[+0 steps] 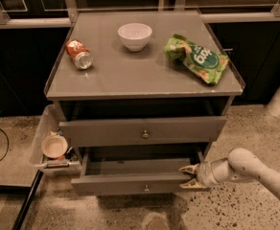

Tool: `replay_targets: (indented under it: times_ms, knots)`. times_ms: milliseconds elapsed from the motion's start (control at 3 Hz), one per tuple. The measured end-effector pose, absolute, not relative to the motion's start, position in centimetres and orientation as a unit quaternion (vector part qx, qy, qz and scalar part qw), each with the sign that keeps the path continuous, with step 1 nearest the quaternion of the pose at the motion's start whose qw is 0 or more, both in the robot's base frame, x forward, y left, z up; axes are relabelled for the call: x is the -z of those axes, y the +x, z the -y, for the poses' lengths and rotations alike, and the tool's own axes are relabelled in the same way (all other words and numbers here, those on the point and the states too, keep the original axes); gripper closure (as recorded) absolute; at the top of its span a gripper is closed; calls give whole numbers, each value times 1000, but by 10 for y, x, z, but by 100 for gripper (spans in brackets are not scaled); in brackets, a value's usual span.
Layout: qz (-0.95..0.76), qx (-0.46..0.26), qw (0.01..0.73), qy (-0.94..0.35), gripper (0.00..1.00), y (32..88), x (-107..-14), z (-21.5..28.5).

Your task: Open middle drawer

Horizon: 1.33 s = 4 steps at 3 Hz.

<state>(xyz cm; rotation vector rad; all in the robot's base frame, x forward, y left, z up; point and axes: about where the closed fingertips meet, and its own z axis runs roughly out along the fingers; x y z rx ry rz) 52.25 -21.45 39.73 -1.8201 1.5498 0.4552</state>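
Observation:
The middle drawer (130,183) is the lower grey front with a small round knob (146,188). It is pulled out, and its shallow grey tray (140,166) shows behind the front. My gripper (184,177) is at the right end of this front, with one finger above and one below the front's edge, closed on it. The pale arm (255,169) comes in from the lower right. The grey drawer front above (142,131), with its own knob (145,134), stands slightly out, with a dark gap over it.
On the cabinet top (130,75) lie a tipped orange can (79,54), a white bowl (134,35) and a green chip bag (197,57). A pale side tray (39,143) holding a small bowl (54,146) hangs at the left. The floor is speckled.

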Motion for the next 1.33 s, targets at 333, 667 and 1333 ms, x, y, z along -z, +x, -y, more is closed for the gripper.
replay_targets:
  times_ms: [333, 667, 1333]
  knots:
    - [-597, -175, 347, -702, 100, 522, -397, 214]
    - [-597, -175, 347, -702, 87, 522, -397, 214]
    - [-589, -197, 347, -702, 40, 519, -397, 212]
